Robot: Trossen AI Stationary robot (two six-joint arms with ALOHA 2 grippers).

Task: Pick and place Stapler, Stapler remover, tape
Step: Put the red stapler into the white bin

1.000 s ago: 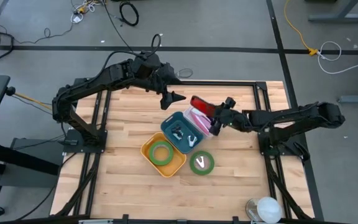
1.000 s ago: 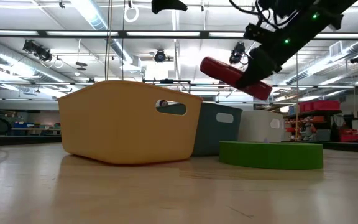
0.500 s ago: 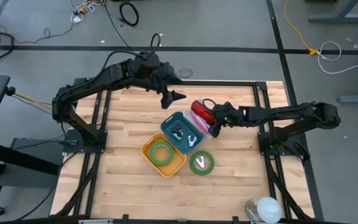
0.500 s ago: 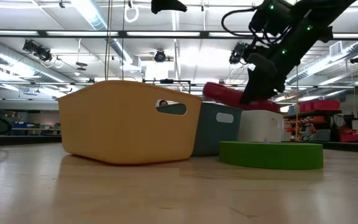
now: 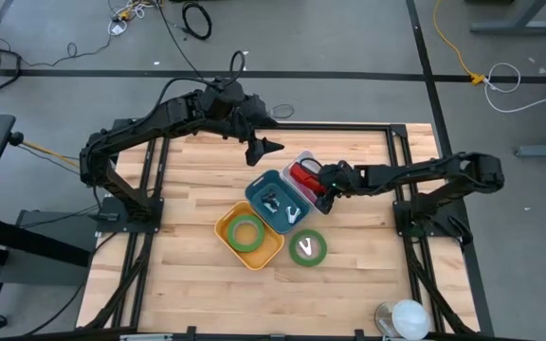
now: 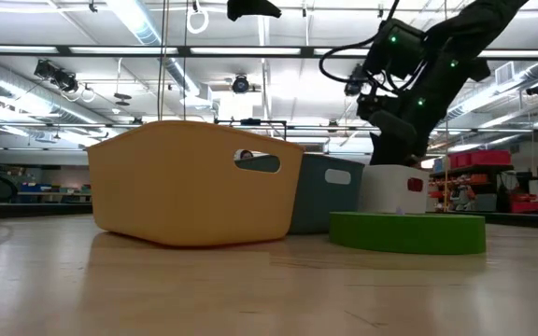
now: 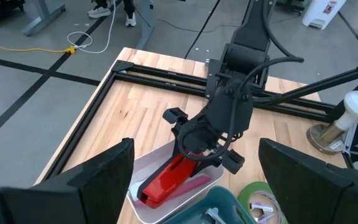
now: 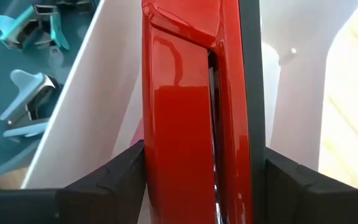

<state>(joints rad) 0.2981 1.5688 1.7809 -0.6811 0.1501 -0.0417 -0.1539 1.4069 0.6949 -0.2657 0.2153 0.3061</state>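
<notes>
My right gripper [image 5: 323, 182] is shut on the red stapler [image 5: 303, 173] and holds it inside the white bin [image 7: 143, 167], to the right of the teal bin [image 5: 259, 189]. Light-blue staple removers [image 8: 27, 99] lie in the teal bin. One green tape roll [image 5: 246, 232] lies in the yellow bin [image 5: 224, 227], and another [image 5: 308, 248] lies flat on the table. My left gripper [image 5: 265, 147] is open and hovers above the table's far side, holding nothing. My right gripper pinches the stapler between its two fingers [image 8: 114, 177], one on each long side [image 8: 157, 143], toward the end nearer the arm. The fingers slant down from the table's right and lie along the stapler. The stapler is tilted, its free end [image 7: 149, 196] low inside the white bin.
The three bins stand side by side in a diagonal row mid-table. A pink item [image 7: 199, 182] lies under the stapler in the white bin. Black frame rails [image 5: 349, 126] edge the table. Bare wood lies left of the bins [image 5: 188, 180] and along the near edge.
My right gripper has moved down, still shut on the stapler. The stapler, held clear above the bins a second ago, now sits down inside the white bin.
</notes>
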